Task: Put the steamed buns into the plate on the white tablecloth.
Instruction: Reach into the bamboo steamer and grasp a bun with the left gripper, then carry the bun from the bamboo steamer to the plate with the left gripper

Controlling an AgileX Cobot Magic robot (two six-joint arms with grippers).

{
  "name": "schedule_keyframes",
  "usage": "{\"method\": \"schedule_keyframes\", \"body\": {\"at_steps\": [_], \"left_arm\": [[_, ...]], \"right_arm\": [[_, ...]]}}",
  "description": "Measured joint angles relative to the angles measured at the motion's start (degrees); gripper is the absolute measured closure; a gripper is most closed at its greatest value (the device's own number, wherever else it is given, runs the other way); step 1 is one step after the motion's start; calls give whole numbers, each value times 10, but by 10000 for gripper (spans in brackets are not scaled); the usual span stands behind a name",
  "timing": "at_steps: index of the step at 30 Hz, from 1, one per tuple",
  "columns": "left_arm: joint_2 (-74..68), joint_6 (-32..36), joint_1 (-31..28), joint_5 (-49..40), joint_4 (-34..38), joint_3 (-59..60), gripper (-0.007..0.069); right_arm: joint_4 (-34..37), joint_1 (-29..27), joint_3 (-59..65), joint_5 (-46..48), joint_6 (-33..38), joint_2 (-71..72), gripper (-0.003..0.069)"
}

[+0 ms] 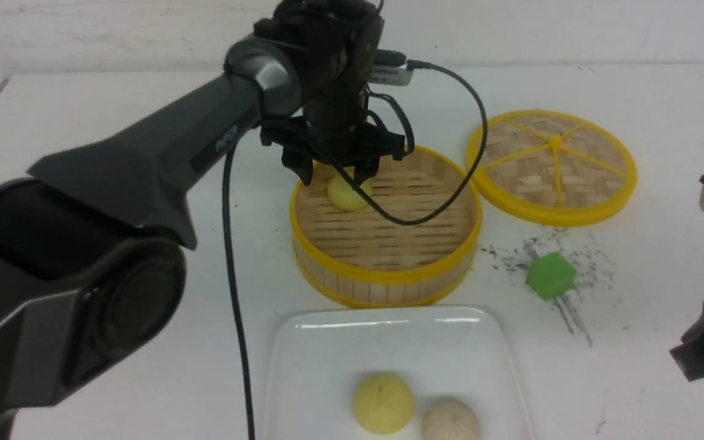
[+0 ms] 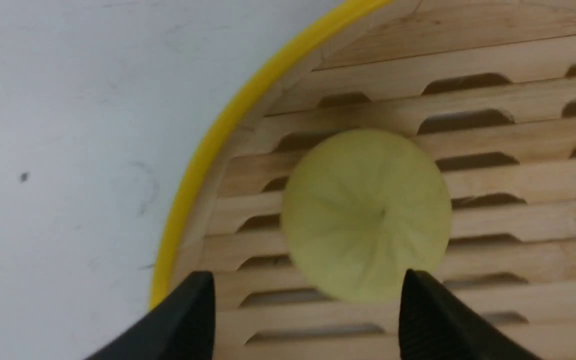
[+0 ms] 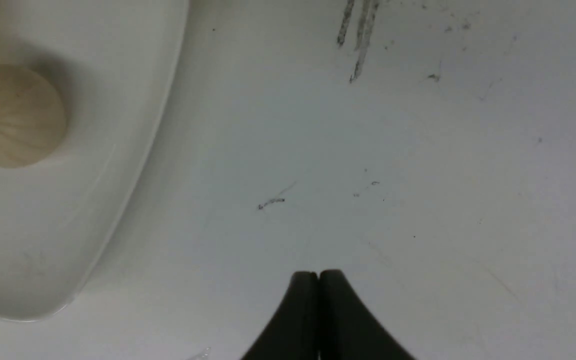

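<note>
One pale yellow-green steamed bun (image 1: 346,194) lies in the round bamboo steamer (image 1: 450,260), near its far left wall; it also shows in the left wrist view (image 2: 366,215). My left gripper (image 1: 335,174) hangs open just above it, fingers (image 2: 188,310) apart on either side of the bun, not touching it. On the white plate (image 1: 327,360) near me lie a yellow-green bun (image 1: 383,403) and a beige bun (image 1: 451,420), which also shows in the right wrist view (image 3: 13,115). My right gripper (image 3: 318,275) is shut and empty over the white tablecloth (image 3: 418,175), right of the plate (image 3: 93,200).
The woven bamboo lid (image 1: 552,165) with yellow spokes lies flat to the right of the steamer. A green cube (image 1: 550,275) sits on scuff marks in front of the lid. A black cable (image 1: 236,305) hangs from my left arm past the plate's left corner.
</note>
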State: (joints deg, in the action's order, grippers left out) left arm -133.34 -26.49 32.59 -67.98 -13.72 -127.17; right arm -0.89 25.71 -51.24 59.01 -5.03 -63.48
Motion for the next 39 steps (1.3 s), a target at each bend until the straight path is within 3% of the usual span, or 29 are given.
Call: {"method": "schedule_keyframes", "body": {"at_steps": [8, 11, 15, 17, 24, 29, 34, 39], "left_arm": [[-27, 0, 2, 34, 5, -5, 194], [-31, 2, 2, 37, 5, -6, 278], [-32, 37, 2, 40, 13, -7, 519], [-22, 56, 2, 29, 28, -7, 590], [77, 100, 2, -25, 82, -6, 603], [229, 158, 9, -29, 134, 40, 603], [330, 159, 30, -29, 146, 165, 602], [394, 121, 77, -28, 150, 386, 599]], "right_arm": [[0, 0, 0, -4, 0, 0, 643], [0, 0, 0, -4, 0, 0, 643], [1, 0, 0, -6, 0, 0, 640], [1, 0, 0, -8, 0, 0, 638], [9, 0, 0, -9, 0, 0, 633], [25, 0, 0, -9, 0, -1, 627], [29, 0, 0, 2, 0, -2, 622], [30, 0, 0, 35, -2, 8, 618]]}}
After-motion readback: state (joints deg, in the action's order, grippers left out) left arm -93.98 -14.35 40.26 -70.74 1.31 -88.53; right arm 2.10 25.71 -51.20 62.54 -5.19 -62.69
